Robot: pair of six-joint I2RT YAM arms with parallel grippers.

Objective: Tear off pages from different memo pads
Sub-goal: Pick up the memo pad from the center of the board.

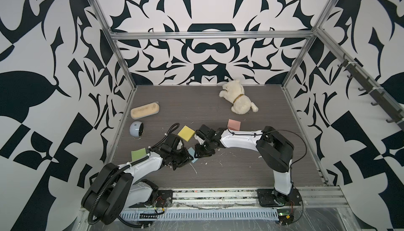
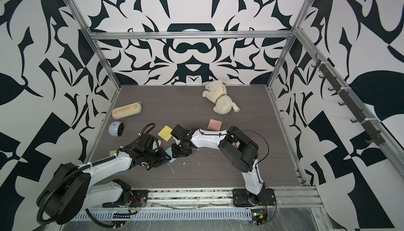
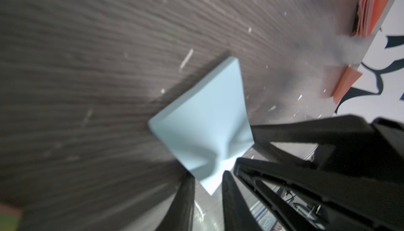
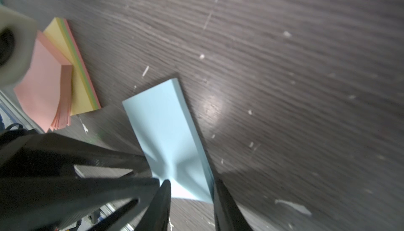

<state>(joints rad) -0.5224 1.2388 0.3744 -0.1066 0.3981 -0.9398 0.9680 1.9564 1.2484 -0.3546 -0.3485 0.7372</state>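
A blue memo pad (image 1: 194,160) lies at the table's middle front, and both grippers meet at one of its corners. In the left wrist view its top page (image 3: 203,118) is buckled into creases. My left gripper (image 3: 207,175) pinches that page's corner between its fingers. My right gripper (image 4: 191,181) straddles the same pad (image 4: 166,120), one finger on the top sheet and one against the pad's side. A yellow pad (image 1: 186,133) and a pink pad (image 1: 234,124) lie further back. A green square (image 1: 138,154) lies by the left arm.
A pink pad (image 4: 48,83) with curled pages rests on a yellow-green stack beside the left arm's pale wrist part. A plush dog (image 1: 238,99) lies at the back, with a tan case (image 1: 145,109) and a round white device (image 1: 137,129) at left. Paper scraps dot the table.
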